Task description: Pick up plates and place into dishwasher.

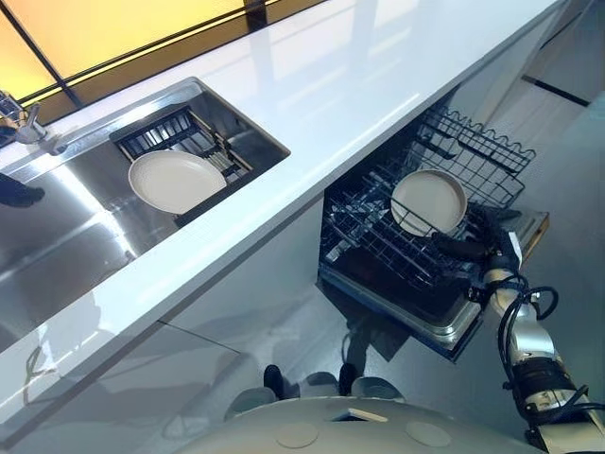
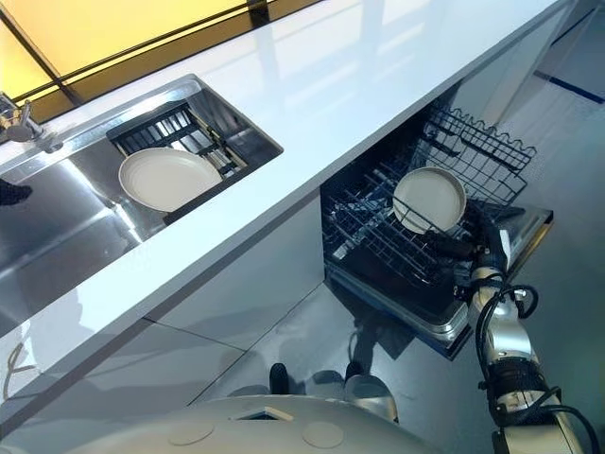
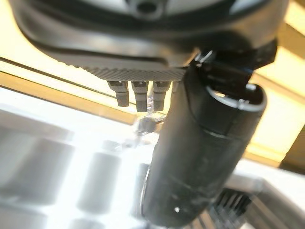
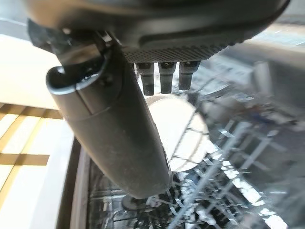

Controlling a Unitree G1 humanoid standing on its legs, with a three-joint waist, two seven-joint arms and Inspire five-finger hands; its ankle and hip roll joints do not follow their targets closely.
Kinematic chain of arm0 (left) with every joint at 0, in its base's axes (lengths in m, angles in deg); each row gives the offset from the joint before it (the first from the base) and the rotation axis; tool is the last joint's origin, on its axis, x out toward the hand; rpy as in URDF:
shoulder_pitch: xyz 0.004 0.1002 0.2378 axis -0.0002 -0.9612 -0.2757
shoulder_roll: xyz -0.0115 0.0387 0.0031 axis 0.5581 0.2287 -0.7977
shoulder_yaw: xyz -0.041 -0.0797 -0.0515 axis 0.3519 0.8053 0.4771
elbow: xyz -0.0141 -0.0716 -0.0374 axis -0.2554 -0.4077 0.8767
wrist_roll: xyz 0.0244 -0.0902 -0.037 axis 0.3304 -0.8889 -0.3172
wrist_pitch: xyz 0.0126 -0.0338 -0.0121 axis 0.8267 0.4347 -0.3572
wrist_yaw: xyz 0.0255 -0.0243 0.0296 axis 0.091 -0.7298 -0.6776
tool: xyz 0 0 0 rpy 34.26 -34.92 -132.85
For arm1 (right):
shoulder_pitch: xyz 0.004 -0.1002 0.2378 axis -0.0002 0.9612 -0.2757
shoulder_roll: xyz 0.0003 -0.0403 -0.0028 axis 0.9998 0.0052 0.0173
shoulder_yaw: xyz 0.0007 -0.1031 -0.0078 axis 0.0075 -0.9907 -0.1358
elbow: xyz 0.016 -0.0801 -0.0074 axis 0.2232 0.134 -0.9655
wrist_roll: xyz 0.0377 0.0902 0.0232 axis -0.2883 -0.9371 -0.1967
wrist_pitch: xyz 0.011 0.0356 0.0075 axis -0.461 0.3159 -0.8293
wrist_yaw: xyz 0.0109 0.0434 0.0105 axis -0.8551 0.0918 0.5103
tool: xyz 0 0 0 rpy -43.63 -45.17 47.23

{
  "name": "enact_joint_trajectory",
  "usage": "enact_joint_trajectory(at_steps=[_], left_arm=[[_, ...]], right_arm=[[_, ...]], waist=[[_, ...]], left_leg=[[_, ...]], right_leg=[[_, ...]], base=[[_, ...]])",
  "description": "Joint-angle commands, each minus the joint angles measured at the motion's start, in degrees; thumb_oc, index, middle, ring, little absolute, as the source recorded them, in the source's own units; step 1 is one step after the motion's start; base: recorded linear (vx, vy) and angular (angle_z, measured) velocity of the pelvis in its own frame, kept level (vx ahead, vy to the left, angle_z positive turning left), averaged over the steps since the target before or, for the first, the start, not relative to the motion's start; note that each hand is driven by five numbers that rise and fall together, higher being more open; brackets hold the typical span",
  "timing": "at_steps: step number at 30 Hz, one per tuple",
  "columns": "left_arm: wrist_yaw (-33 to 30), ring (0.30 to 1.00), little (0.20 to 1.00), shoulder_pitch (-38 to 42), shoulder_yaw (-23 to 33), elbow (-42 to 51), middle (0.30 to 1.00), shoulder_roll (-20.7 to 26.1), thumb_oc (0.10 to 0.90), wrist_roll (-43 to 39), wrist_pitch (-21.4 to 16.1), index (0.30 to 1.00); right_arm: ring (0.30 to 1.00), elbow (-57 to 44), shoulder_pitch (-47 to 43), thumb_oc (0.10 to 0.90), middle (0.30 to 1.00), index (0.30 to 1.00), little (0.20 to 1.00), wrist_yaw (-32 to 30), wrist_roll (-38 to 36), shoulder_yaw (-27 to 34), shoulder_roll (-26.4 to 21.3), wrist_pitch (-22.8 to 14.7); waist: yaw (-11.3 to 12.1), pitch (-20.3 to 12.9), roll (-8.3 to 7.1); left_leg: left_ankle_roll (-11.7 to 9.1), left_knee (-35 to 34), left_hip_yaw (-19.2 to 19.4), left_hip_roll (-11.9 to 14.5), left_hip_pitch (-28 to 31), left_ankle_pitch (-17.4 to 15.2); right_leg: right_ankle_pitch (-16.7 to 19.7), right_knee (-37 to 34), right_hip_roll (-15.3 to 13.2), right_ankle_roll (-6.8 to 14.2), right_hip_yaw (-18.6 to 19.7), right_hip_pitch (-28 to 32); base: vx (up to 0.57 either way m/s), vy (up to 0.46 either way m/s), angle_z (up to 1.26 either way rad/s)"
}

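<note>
Steel sink [image 1: 57,236], sunk into the left part of the white table [image 1: 359,85]. Carries a faucet [image 1: 28,128] at its far left rim and a black rack [image 1: 161,132] across its right end, next to the table's bare middle. First plate [image 1: 175,182]: white, round, lying flat and face up on that black rack, inside the sink, below the level of the table's top. Left robot hand [image 3: 143,57], seen from its own wrist: fingers [image 3: 138,98] set apart from the thumb [image 3: 200,157], relaxed, nothing between them. Hangs over blurred bright metal, with a yellow-lit band [image 1: 95,28] beyond the table's far edge.

Further right, under the right part of the table: dishwasher [image 1: 444,322], door dropped open, wire basket [image 1: 369,241] pulled out past the table's front edge. Second plate [image 1: 430,200]: white, standing on edge among the basket's wires, tilted, not lying flat.

Right robot hand [image 1: 484,241], rightmost of all, out in front of the table and just beside the second plate's lower right rim. Reaches with a dark finger along under that rim; cannot tell whether touching. From its own wrist: thumb [image 4: 114,129] straight and well apart from the row of fingers [image 4: 164,78], nothing gripped, second plate showing pale beyond them inside the basket.
</note>
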Motion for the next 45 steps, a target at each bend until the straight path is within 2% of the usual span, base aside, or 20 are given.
enact_joint_trajectory(at_steps=[1,4,10,26,45], left_arm=[[-9.7,0.9,0.9,7.3,5.1,-0.1,0.9,0.9,0.8,1.5,-4.6,0.9],[-11.9,0.9,0.9,6.7,6.0,-0.1,0.9,0.6,0.8,0.5,-4.9,0.9],[-13.1,0.9,0.9,5.4,6.9,1.3,0.9,-2.0,0.8,-5.2,-1.3,0.9],[-13.9,0.9,0.9,5.1,6.7,-2.0,0.9,-6.0,0.8,-13.5,0.8,0.9],[-6.6,0.9,0.9,7.7,3.9,-3.3,0.9,-7.0,0.8,-22.1,2.2,0.9]], right_arm=[[0.9,-2.7,-2.4,0.8,0.9,0.9,0.9,0.6,0.8,1.3,-3.5,-5.7],[0.9,-1.9,-1.1,0.8,0.9,0.9,0.9,1.0,1.1,1.2,-2.8,-5.8],[0.9,-1.8,1.3,0.8,0.9,0.9,0.9,0.7,2.4,1.0,-1.3,-6.0],[0.9,-2.0,4.6,0.8,0.9,0.9,0.9,1.3,6.3,0.3,0.2,-6.3],[0.9,-3.0,5.0,0.8,0.9,0.9,0.9,1.1,9.0,-1.9,1.8,-5.8]], waist=[[-1.8,-2.3,1.93],[-2.2,-2.2,1.59],[-3.2,-1.7,1.17],[-4.9,-1.2,0.57],[-5.3,-0.7,1.02]], left_leg=[[0.8,1.0,1.0,-2.6,-0.5,-5.2],[0.9,1.1,1.3,-2.8,-0.3,-5.4],[1.4,1.3,1.6,-3.4,0.2,-5.9],[2.4,1.5,3.3,-4.5,0.6,-6.9],[2.8,2.0,4.6,-4.5,0.6,-7.5]], right_leg=[[-5.1,7.8,1.2,5.4,-1.0,-2.9],[-4.8,7.8,1.1,5.6,-0.9,-3.0],[-4.4,8.5,0.7,6.0,-0.7,-3.3],[-2.4,11.3,-1.0,8.2,-0.3,-5.3],[-1.3,12.7,-1.9,9.6,0.3,-6.0]], base=[[0.05,0.052,-0.1],[0.06,0.057,-0.22],[0.08,0.085,-0.1],[0.06,0.072,-0.13],[0.02,0.018,-0.04]])
